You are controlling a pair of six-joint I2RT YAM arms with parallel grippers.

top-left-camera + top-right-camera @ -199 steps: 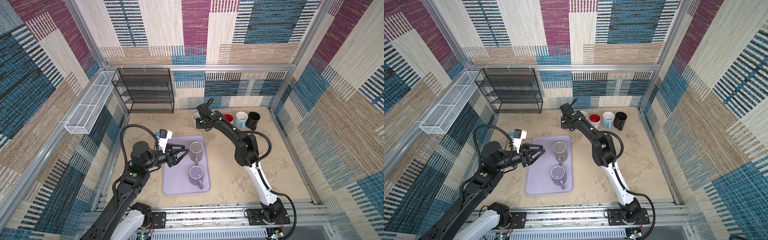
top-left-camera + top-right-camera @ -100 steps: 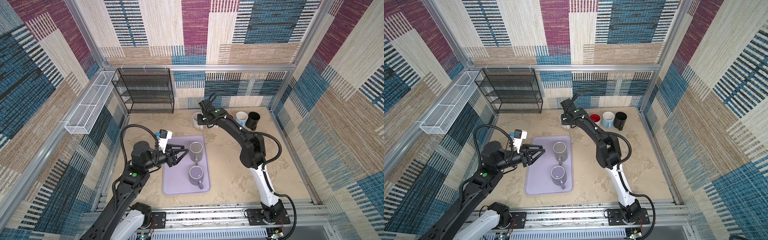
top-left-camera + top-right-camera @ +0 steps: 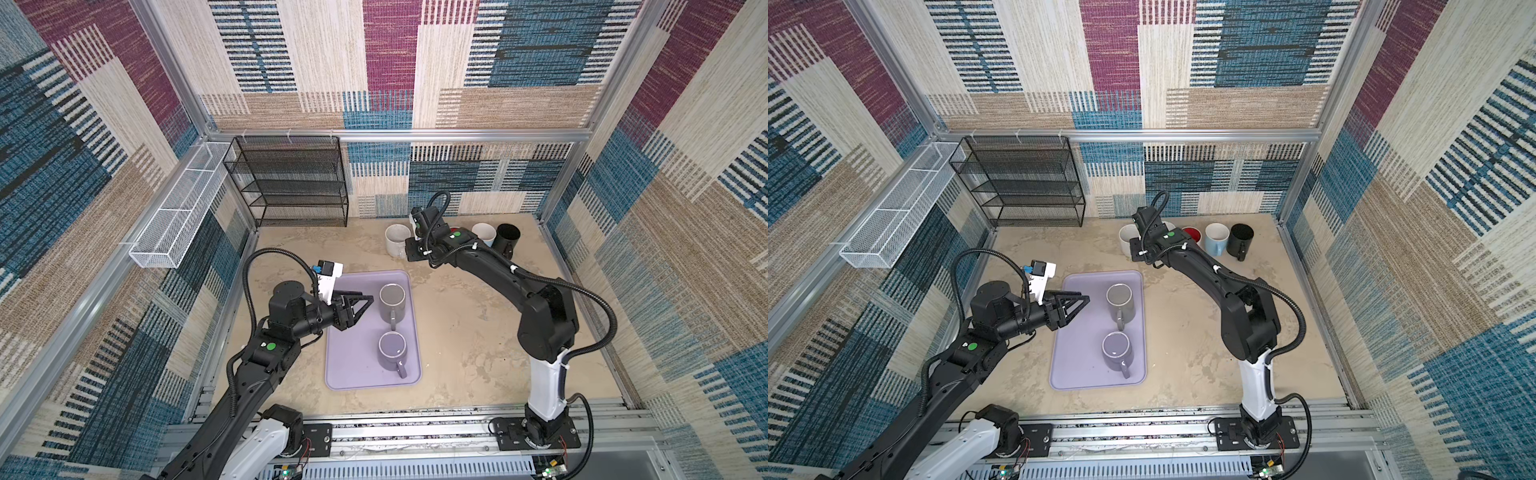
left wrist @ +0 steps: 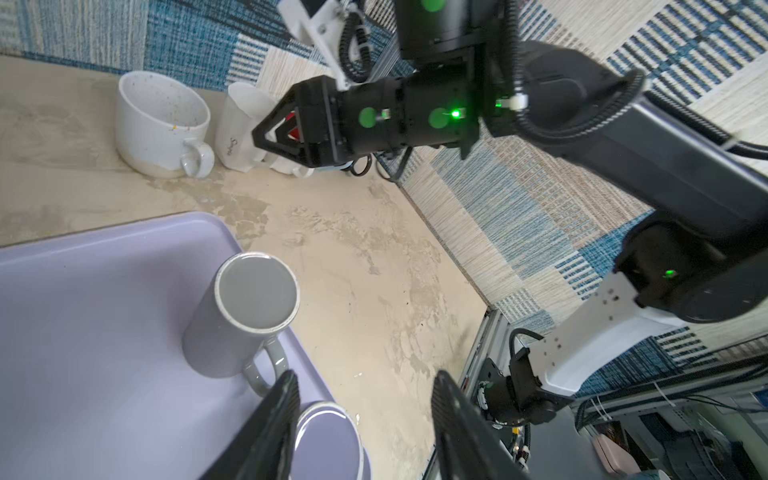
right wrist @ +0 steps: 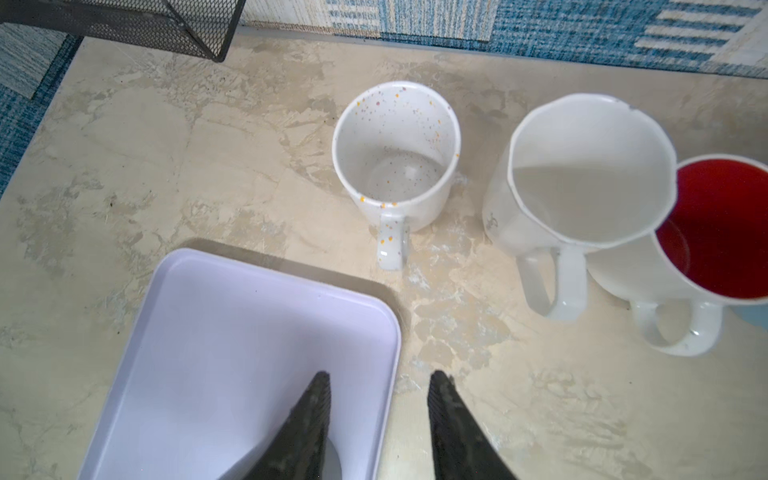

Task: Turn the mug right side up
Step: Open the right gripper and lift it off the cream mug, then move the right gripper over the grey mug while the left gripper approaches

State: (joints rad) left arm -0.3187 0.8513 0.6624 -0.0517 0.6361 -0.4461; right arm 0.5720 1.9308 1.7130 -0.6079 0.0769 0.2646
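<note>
Bench edges serve as your position reference. The left arm and right arm rise from the near edge. The black wire rack stands in the far left corner, clear of the work. The lavender tray lies left of centre toward the near edge, probably so that both arms can reach it.

Locate the task item: the grey mug stands base-up at the tray's far right corner, handle toward the near edge. The lavender mug stands just beside it at the tray's near right corner. Five upright mugs line the far edge toward the far right corner, apparently parked out of the way: speckled mug, white mug, red-lined mug, light blue mug, black mug.

The left gripper hangs over the tray's left side, held level, tips aimed at the grey mug's wall and short of it. Its jaws stand apart with nothing between them. Read this as a pre-grasp pose: a side grip would allow the wrist roll that inverts the mug. The right gripper hovers above the tray's far right corner, pointing down, jaws apart and empty, probably standing by.

Note the limits. The right arm largely covers the white mug in both top views. Glare on the lavender mug's top does not hide that it stands base-up. The grey mug's mouth is hidden against the tray.
</note>
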